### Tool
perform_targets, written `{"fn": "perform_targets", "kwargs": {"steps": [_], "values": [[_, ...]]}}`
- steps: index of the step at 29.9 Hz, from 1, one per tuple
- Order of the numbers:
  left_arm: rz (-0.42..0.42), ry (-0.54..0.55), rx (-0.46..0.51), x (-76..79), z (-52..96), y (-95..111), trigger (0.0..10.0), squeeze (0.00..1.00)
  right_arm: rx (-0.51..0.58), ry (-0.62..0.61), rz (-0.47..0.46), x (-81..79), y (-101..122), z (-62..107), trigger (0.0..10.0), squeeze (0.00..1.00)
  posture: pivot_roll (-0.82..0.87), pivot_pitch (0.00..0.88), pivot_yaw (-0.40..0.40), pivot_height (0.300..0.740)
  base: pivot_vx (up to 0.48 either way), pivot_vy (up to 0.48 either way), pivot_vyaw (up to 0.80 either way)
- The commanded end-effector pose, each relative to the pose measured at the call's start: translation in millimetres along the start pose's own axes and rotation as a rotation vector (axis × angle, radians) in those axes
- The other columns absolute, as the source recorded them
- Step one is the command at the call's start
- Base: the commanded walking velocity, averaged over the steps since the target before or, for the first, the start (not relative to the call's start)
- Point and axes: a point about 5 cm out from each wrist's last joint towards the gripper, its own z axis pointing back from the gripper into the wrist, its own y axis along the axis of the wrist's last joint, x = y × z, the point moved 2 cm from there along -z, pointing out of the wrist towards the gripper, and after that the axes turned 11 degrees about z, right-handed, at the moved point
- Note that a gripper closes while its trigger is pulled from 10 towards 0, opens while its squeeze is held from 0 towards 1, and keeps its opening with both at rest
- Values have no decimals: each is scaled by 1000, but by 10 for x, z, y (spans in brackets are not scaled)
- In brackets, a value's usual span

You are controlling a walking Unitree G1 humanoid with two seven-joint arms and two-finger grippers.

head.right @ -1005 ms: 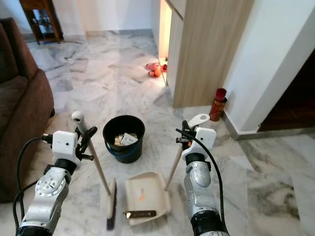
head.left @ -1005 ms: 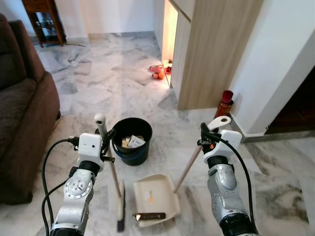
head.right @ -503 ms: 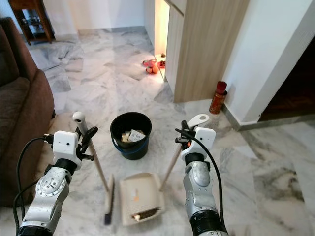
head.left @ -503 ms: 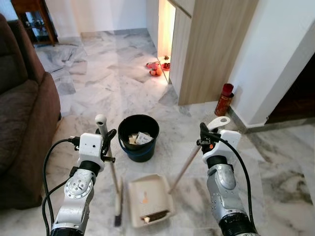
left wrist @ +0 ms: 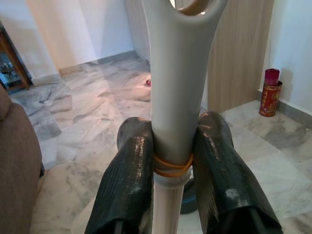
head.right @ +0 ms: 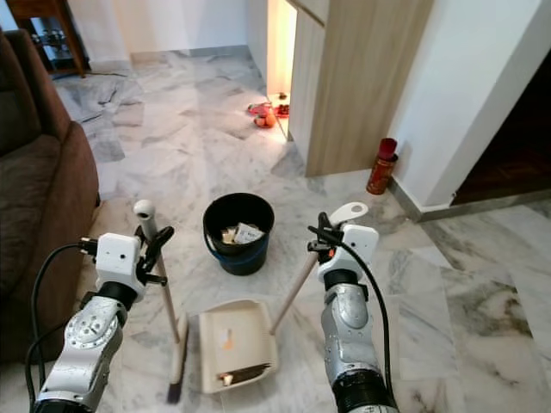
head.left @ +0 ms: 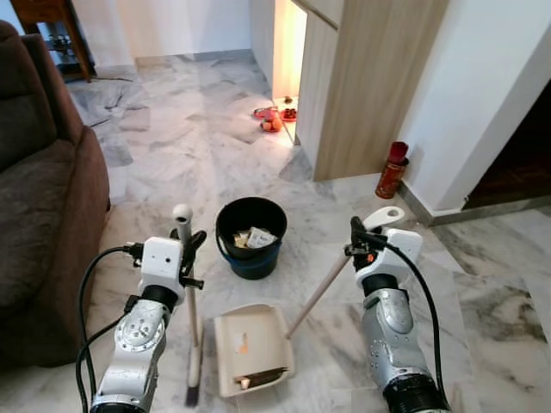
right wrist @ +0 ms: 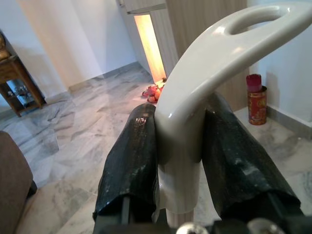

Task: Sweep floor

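Beige dustpan point(head.left: 252, 348) nearer broom point(head.left: 191, 331) | debris slid rearward

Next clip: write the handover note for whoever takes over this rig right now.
Left gripper: jaws shut on the broom handle, brush head on the floor.
Right gripper: jaws shut on the dustpan handle.
Dustpan sits on the floor beside the broom, dark debris at its near edge.
Black bucket just beyond, holding scraps.
Left: probably tip the pan into the bucket.
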Motion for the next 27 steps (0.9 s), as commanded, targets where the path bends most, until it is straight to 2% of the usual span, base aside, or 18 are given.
{"fn": "perform_targets", "kwargs": {"steps": [1,27], "values": [[-4,-18,54,29,-51,140,10000,0,51,-8,-1,22,107,-35,10000,0,65,0,-4,740,262,0,0],[-10,-18,57,31,-80,155,10000,0,58,3,17,28,129,-47,10000,0,65,0,-8,740,362,0,0]]}}
